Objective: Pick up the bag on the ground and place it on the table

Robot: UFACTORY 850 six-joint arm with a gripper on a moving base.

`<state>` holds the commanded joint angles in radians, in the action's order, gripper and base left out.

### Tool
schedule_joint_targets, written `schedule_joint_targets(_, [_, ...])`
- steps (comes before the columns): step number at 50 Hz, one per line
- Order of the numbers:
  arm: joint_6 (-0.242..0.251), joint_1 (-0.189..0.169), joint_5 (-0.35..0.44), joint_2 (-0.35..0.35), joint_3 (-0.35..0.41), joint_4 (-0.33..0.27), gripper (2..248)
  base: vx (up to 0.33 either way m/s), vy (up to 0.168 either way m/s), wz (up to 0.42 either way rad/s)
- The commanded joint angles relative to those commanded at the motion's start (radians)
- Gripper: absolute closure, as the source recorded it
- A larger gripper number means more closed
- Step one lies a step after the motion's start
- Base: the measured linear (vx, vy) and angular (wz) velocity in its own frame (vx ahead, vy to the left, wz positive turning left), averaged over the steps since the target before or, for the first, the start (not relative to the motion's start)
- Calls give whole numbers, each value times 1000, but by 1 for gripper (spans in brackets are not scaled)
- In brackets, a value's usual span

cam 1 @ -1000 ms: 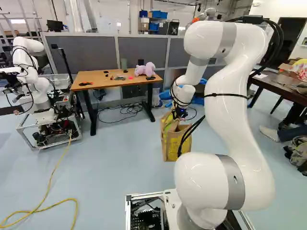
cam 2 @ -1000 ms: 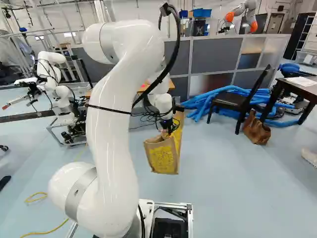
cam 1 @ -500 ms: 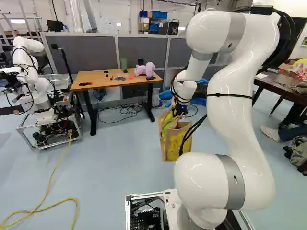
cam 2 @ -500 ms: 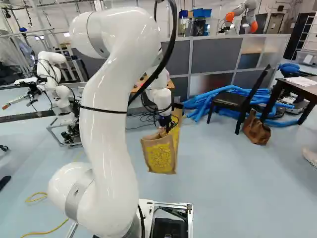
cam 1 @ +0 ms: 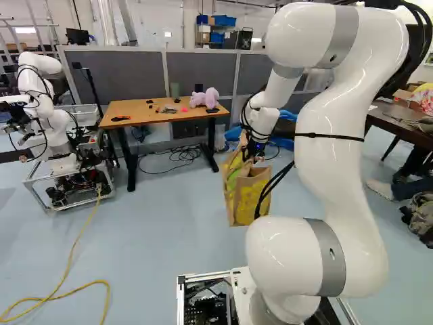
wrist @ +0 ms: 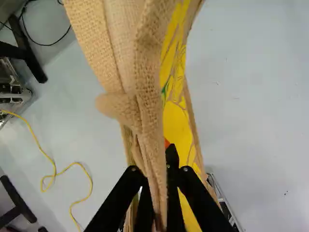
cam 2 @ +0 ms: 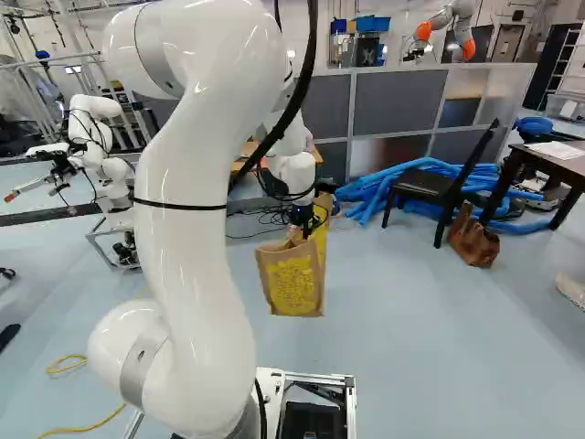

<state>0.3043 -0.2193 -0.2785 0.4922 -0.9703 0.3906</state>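
My gripper (cam 1: 252, 153) is at the top of a tan burlap bag (cam 1: 252, 196) with yellow print, left of my arm's lower links in the left base view. From the right base view, the bag (cam 2: 292, 279) hangs tilted under the gripper (cam 2: 300, 227). In the wrist view the gripper (wrist: 157, 181) is shut on a bunched fold of the bag (wrist: 145, 72), black fingers on both sides of the cloth. The wooden-topped table (cam 1: 145, 120) stands farther back and left of the bag, carrying a pink plush toy (cam 1: 204, 98) and small items.
Another robot (cam 1: 51, 115) stands at the far left. Cables lie under the table; a yellow cable (cam 1: 67, 271) crosses the floor. Right of the bag in the right base view are blue tubes (cam 2: 384, 187), a black chair (cam 2: 439, 187), a brown handbag (cam 2: 473, 240) and a dark table (cam 2: 562, 165).
My arm has shifted against its lowest joint, its upper links spreading outward in both base views. The held bag has moved with the gripper, slightly upward and leftward. The base has not moved.
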Motion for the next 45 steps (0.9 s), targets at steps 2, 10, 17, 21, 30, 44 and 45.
schedule_joint_targets(2, [0,1,-6,-5,0,-1,229,0,0,0])
schedule_joint_targets(10, [0,3,-32,-26,-1,-7,229,0,0,0])
schedule_joint_targets(17, [0,1,-54,-44,-3,-13,229,0,0,0])
schedule_joint_targets(21, [0,-2,-67,-53,-5,-19,229,0,0,0])
schedule_joint_targets(30, [0,-7,-95,-74,-10,-39,229,0,0,0])
schedule_joint_targets(44, [0,-17,-140,-106,-19,-76,229,0,0,0])
schedule_joint_targets(45, [0,-17,-143,-108,-20,-79,229,0,0,0])
